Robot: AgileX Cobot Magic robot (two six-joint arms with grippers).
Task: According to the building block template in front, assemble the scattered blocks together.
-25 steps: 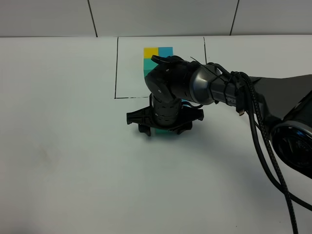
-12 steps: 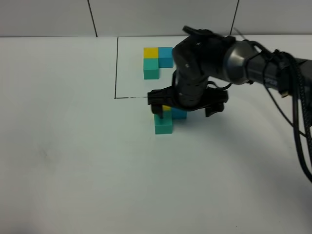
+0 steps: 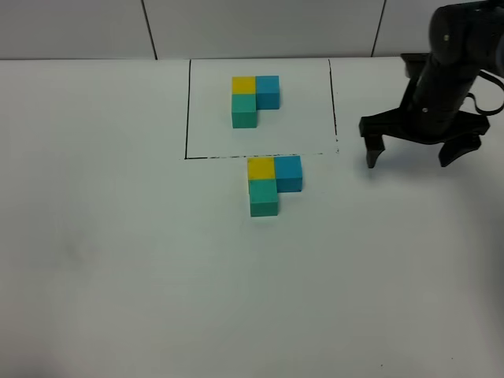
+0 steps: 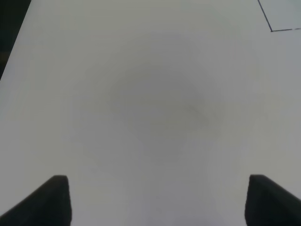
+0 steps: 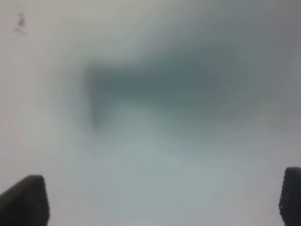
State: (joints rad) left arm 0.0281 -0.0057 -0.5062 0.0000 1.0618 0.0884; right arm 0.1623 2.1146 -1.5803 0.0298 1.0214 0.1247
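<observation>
The building block template (image 3: 253, 98) is an L of yellow, blue and teal cubes inside a black-lined rectangle at the back. Just in front of the rectangle's near line, the scattered blocks sit pressed together in the same L: yellow cube (image 3: 261, 168), blue cube (image 3: 288, 173), teal-green cube (image 3: 264, 198). My right gripper (image 3: 411, 151) hangs open at the right, well clear of the cubes, holding nothing. The right wrist view shows its fingertips (image 5: 23, 200) wide apart over blurred white table. My left gripper (image 4: 157, 200) is open over bare table and does not show in the exterior view.
The white table (image 3: 118, 260) spreads around the cubes. A corner of the black-lined rectangle (image 4: 272, 29) appears in the left wrist view. A tiled wall (image 3: 260, 27) runs along the back edge.
My right gripper opened, let go of the blocks and pulled away up and to the right. The three cubes stay joined in an L in front of the rectangle.
</observation>
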